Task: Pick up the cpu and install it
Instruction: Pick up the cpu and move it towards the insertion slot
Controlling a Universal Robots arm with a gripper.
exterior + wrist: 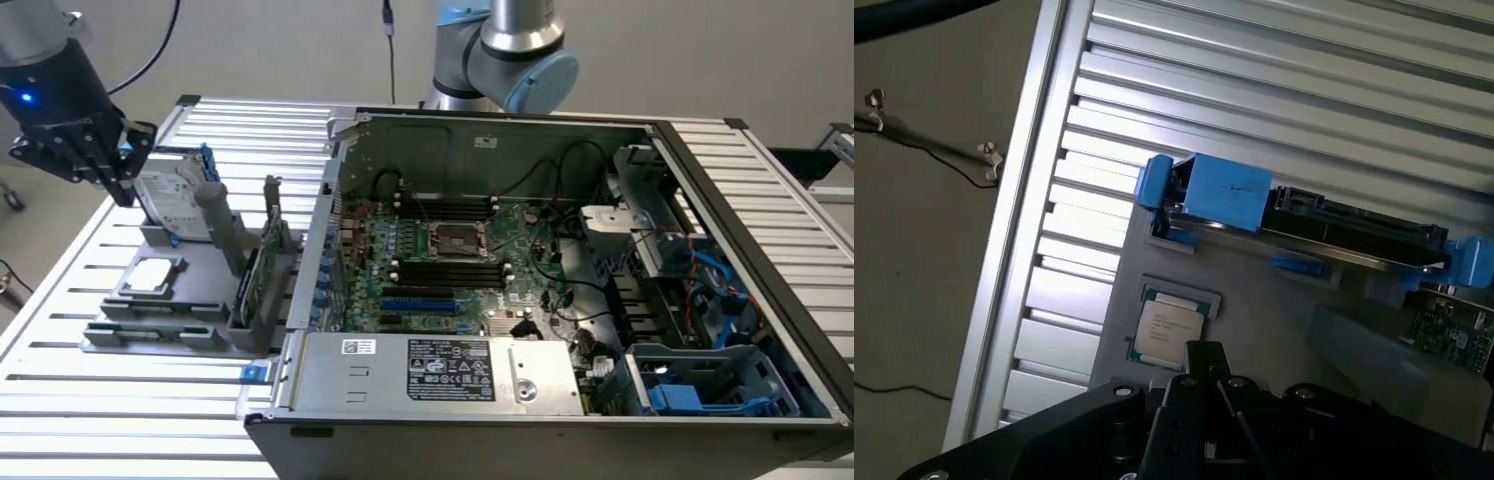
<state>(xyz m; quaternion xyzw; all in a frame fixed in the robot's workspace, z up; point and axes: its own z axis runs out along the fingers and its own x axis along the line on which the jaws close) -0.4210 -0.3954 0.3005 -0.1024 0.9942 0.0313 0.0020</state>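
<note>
Closed gripper (104, 168) near the cpu (154, 274)
The gripper hangs with jaws fully closed, apparently empty, beside the hard drive (171, 205). The cpu lies flat in the grey tray (200, 300) below it. The motherboard socket (458, 240) sits well apart, toward the exterior view's right.
</note>
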